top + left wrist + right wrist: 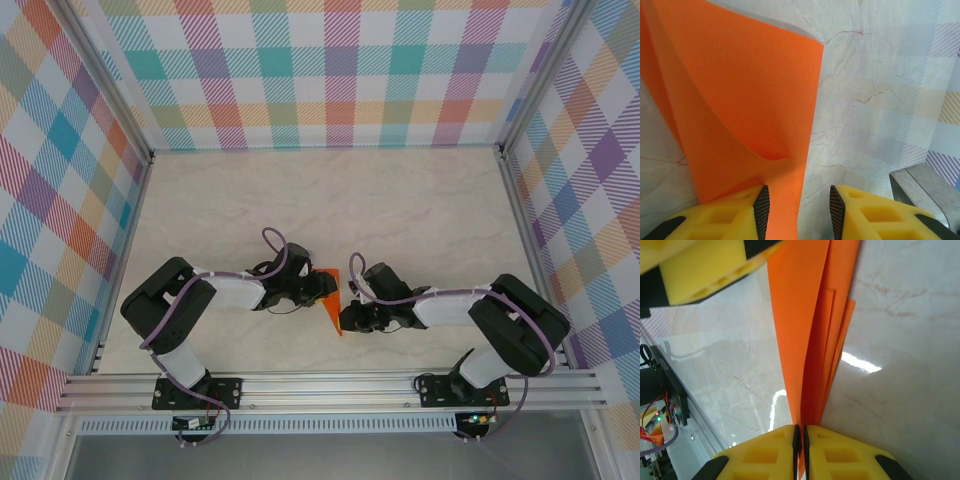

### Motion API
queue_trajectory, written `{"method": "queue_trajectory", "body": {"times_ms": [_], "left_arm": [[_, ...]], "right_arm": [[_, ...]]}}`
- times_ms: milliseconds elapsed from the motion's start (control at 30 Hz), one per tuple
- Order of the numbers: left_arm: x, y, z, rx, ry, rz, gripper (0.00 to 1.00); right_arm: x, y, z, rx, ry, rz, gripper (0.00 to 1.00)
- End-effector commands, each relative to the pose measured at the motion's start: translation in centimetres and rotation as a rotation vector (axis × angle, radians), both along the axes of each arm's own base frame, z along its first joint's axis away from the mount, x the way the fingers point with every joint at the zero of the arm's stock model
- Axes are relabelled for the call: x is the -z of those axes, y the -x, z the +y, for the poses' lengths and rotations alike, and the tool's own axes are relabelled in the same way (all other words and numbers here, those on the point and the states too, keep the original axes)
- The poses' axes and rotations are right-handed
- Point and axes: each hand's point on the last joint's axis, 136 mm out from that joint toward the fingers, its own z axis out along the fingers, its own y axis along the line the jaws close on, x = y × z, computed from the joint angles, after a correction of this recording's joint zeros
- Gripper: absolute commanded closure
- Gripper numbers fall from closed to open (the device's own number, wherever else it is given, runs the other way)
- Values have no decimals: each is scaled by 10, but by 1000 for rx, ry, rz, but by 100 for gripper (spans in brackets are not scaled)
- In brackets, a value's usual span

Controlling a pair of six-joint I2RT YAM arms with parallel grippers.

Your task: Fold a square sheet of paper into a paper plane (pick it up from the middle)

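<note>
**Desk:** How far along is the fold?

**Me:** Partway, I'd say; the square sheet of paper is no longer a flat square; from the right wrist I count several orange layers lying against one another, with creased edges running lengthwise; from above it narrows to a point toward the near edge. I judge the early folds are in, and the wings and final shaping are left to do.

**Desk:** Who has it?

**Me:** My right pincer is clamped on the stacked layers at one end, pads almost meeting. My left pincer is parted; the sheet runs between its pads, lying against one of them, with a gap to the other, so it isn't pinching. The sheet lies roughly flat between the two pincers, near the middle of the near side.

**Desk:** And the surroundings?

**Me:** The worktop is pale, marble-veined and glossy enough to throw back the lights; bright plaid walls stand on three sides; an aluminium rail carries both bases.
</note>
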Motion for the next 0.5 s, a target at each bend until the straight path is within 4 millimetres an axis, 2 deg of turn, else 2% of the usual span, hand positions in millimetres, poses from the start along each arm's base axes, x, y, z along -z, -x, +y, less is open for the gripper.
{"method": "queue_trajectory", "body": {"times_ms": [0, 200, 367, 467], "left_arm": [[5, -2, 2, -15, -28, 14, 60], [5, -2, 1, -14, -26, 14, 60], [4, -2, 1, -13, -23, 13, 60], [5, -2, 1, -14, -26, 12, 60]], "right_arm": [[-3, 19, -5, -41, 5, 63, 85], [4, 23, -7, -51, 20, 81, 91], [19, 30, -11, -64, 55, 132, 96], [30, 37, -17, -83, 97, 156, 96]]}}
